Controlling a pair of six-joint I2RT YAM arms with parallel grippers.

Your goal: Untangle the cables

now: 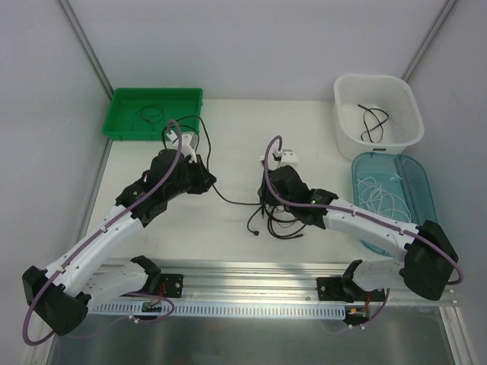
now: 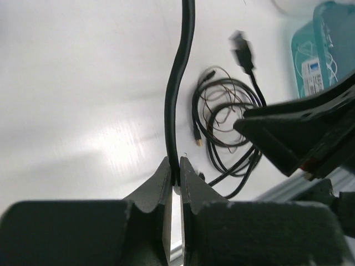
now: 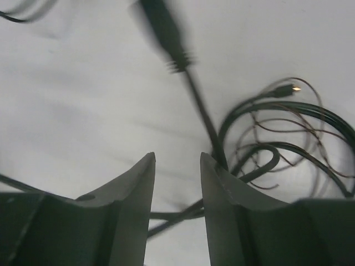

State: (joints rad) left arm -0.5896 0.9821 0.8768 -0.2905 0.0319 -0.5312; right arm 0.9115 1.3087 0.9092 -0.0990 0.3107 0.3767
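Note:
A tangle of black cables [image 1: 278, 220] lies on the white table at centre. One black cable [image 1: 228, 199] runs from it leftward to my left gripper [image 1: 204, 173]. In the left wrist view the left gripper [image 2: 175, 166] is shut on that cable [image 2: 177, 94], with the coiled pile [image 2: 224, 119] and a blurred USB plug [image 2: 241, 47] to its right. My right gripper [image 1: 270, 207] hovers over the pile. In the right wrist view it [image 3: 177, 158] is open and empty, with cable loops [image 3: 277, 127] beside its right finger and a blurred plug [image 3: 163, 30] ahead.
A green tray [image 1: 122, 125] at back left holds a black cable [image 1: 148, 115]. A white basket [image 1: 403, 137] at back right holds another black cable [image 1: 373, 122]. A teal bin [image 1: 418, 182] on the right holds a thin white cable [image 1: 380, 194].

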